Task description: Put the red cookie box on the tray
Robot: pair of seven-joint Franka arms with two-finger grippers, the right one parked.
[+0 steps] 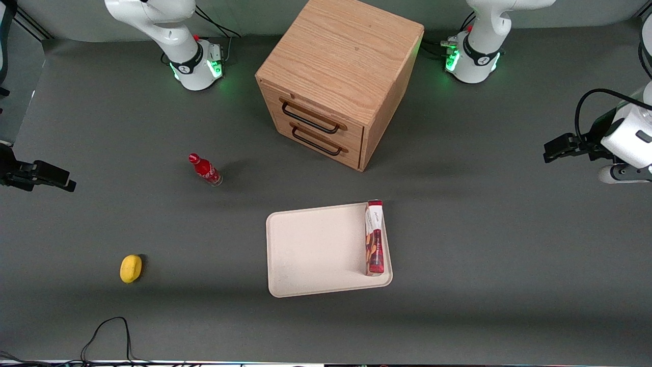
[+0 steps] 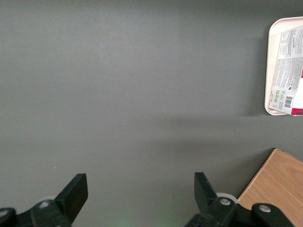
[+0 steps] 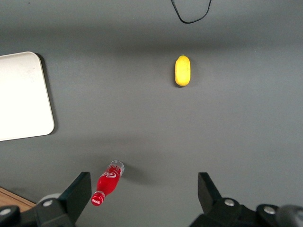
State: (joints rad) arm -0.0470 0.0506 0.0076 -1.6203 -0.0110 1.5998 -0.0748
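Note:
The red cookie box [image 1: 374, 238] lies flat on the cream-white tray [image 1: 316, 250], along the tray's edge toward the working arm's end. The left wrist view shows the box's white printed face [image 2: 289, 71] inside the tray rim [image 2: 270, 71]. The left gripper [image 1: 551, 151] hovers above bare table, well away from the tray toward the working arm's end of the table and farther from the front camera. The gripper [image 2: 140, 182] is open, with only grey table between its fingers. A corner of the tray [image 3: 21, 97] shows in the right wrist view.
A wooden two-drawer cabinet [image 1: 338, 76] stands at the middle back; its corner [image 2: 277, 189] lies well away from the gripper. A small red bottle [image 1: 205, 169] and a yellow fruit [image 1: 131, 268] lie toward the parked arm's end. A black cable [image 1: 109, 331] loops near the front edge.

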